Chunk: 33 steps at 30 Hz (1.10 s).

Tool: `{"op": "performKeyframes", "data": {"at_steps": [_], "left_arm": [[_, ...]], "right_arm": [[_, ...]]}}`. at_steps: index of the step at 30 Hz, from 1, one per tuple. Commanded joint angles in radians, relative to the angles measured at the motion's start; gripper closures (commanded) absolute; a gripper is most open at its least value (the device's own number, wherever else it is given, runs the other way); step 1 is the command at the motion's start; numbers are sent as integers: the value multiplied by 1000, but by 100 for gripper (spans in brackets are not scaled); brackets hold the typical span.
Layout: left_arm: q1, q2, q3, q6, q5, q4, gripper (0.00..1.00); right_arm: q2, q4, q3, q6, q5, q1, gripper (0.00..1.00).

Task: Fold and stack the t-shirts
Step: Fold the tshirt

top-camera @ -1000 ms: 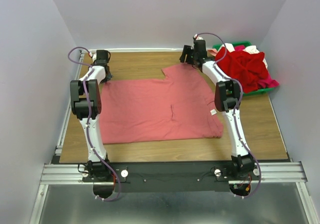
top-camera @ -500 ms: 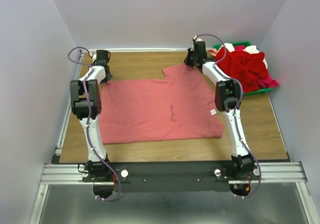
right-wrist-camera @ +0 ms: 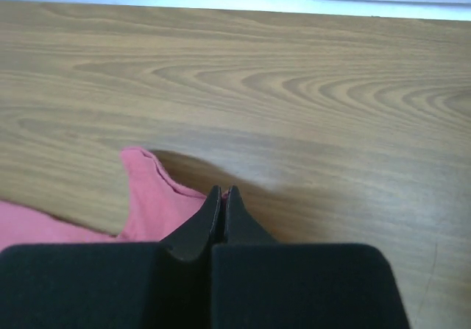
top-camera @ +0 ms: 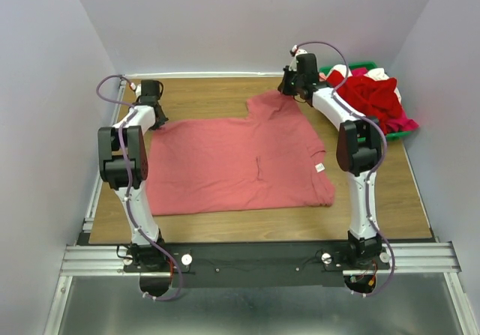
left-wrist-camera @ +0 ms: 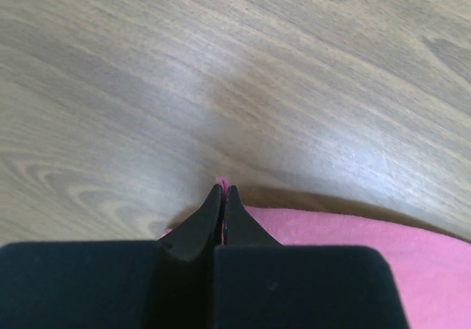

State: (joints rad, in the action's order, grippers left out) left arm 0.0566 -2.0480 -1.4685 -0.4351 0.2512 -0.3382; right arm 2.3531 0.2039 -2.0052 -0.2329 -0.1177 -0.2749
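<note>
My left gripper [left-wrist-camera: 222, 190] and right gripper [right-wrist-camera: 222, 190] clamp tight on the pink t-shirt's [top-camera: 240, 163] far edge, while the far-right green bin [top-camera: 395, 134] holds heaped red clothes [top-camera: 369, 99].

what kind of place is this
Probably a lab robot cell: a wooden table boxed in by plain walls, a metal mounting rail, a bin of clothes by a spread t-shirt.

Matt pink cloth t-shirt [top-camera: 236, 163], smooth wood-grain table [top-camera: 390, 192]
</note>
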Motion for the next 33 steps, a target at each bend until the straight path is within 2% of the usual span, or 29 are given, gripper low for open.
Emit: {"op": "performKeyframes", "data": {"at_steps": [1,8,15,23,33], "left_arm": [[-8,90,46,-13,-21,45,100],[-9,175,158,-27,-38,99,100],[-11,250,235,-30,-29,122,100],[-11,334,347,-39,-20,151,100],[-11,428,405,-76,49,133,100]], "right_arm": [[-107,-18,161,20,-42,-9,100],[-305,-83,438,1,30,-17,100],[-487,-116,669,-49,7,-17,100],[-661,-115,838,-72,24,-17,100],[-866,-92,991,-120,26,-17,100]]}}
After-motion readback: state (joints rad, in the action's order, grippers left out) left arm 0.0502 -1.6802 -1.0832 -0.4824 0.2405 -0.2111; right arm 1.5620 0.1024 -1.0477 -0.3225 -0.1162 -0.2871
